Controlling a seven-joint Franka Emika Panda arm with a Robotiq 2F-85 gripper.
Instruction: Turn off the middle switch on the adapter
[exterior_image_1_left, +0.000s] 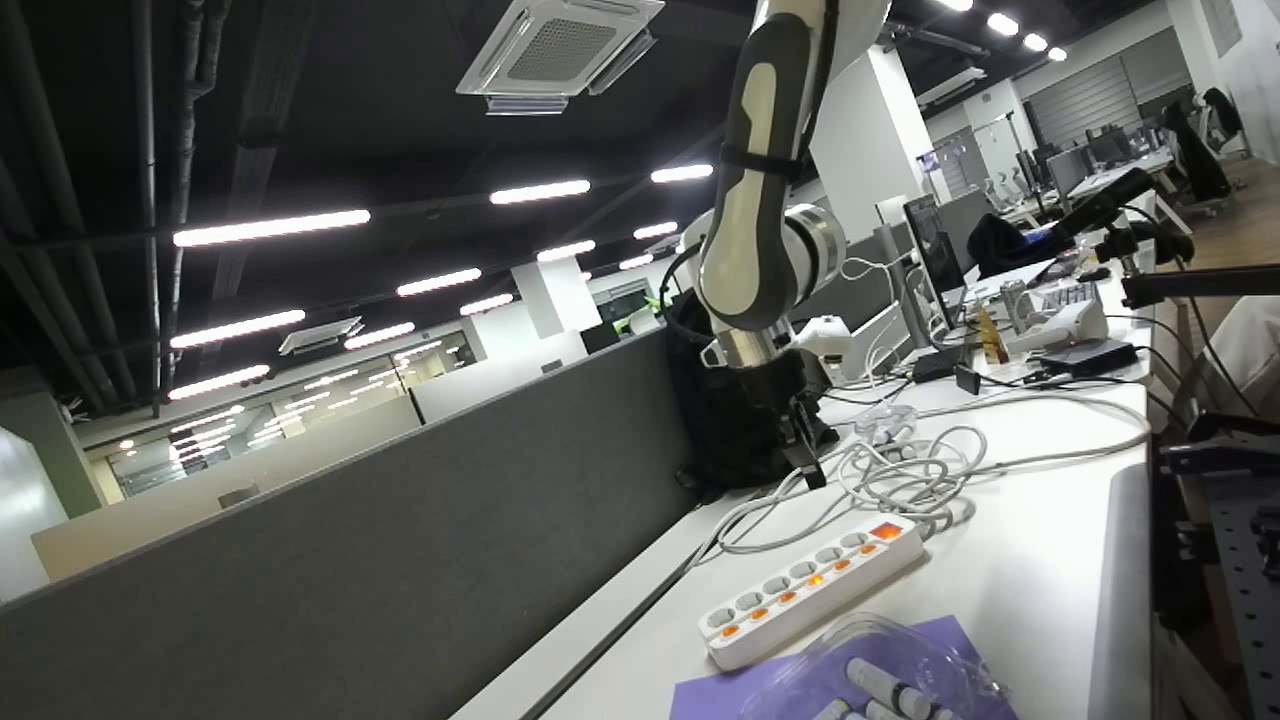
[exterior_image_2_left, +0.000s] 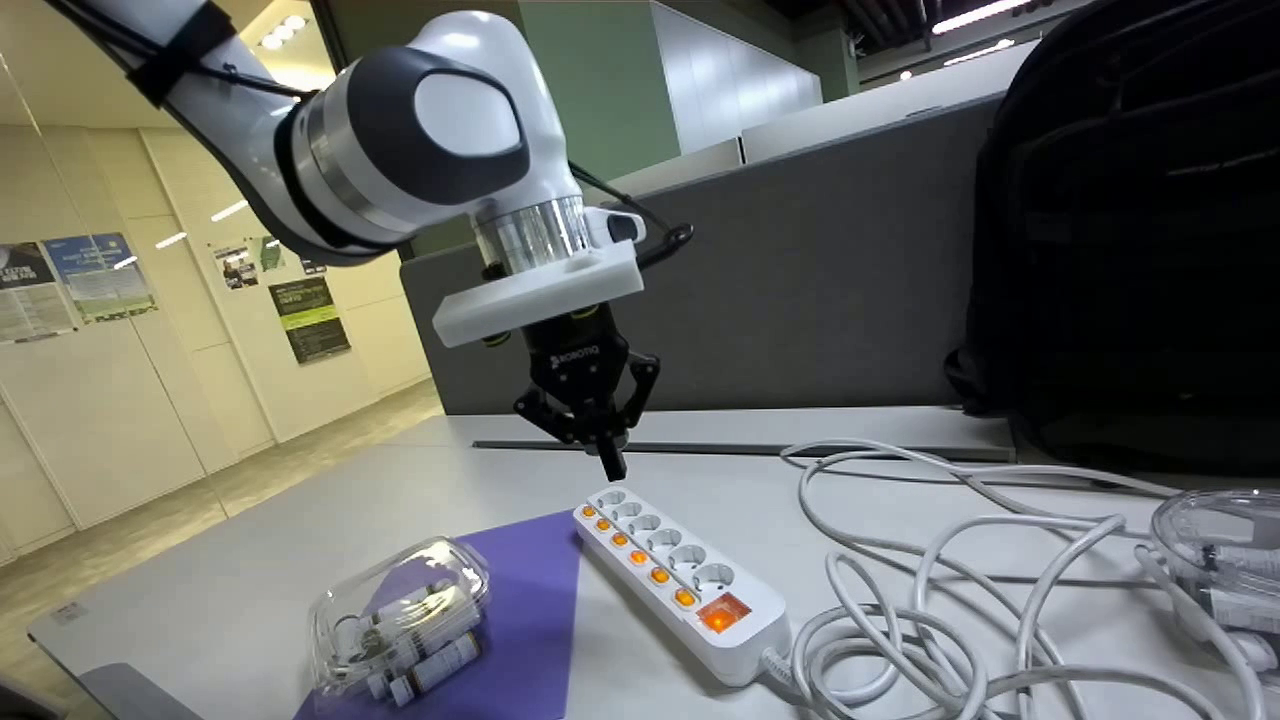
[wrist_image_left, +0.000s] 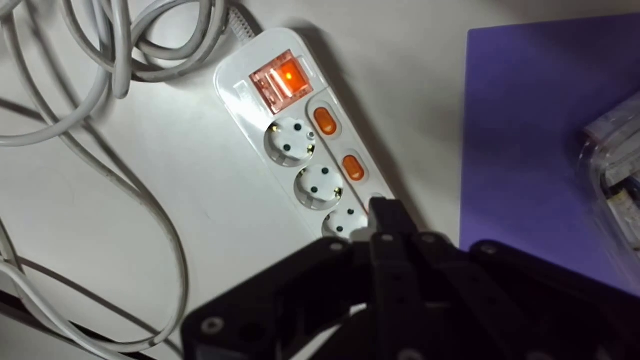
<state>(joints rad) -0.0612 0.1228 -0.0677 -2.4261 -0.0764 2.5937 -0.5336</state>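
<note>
The adapter is a long white power strip with a row of small orange switches beside its sockets. It also shows in an exterior view and in the wrist view. A larger orange main switch sits at the cable end and is lit. In an exterior view, one switch near the middle looks brighter than the others. My gripper is shut and empty, pointing down above the strip and apart from it. In the wrist view its fingertips cover the row's middle part and far end.
A purple sheet with a clear plastic box of vials lies beside the strip. Loose white cable coils at its cable end. A black backpack stands against the grey partition. Another clear container lies beyond the cable.
</note>
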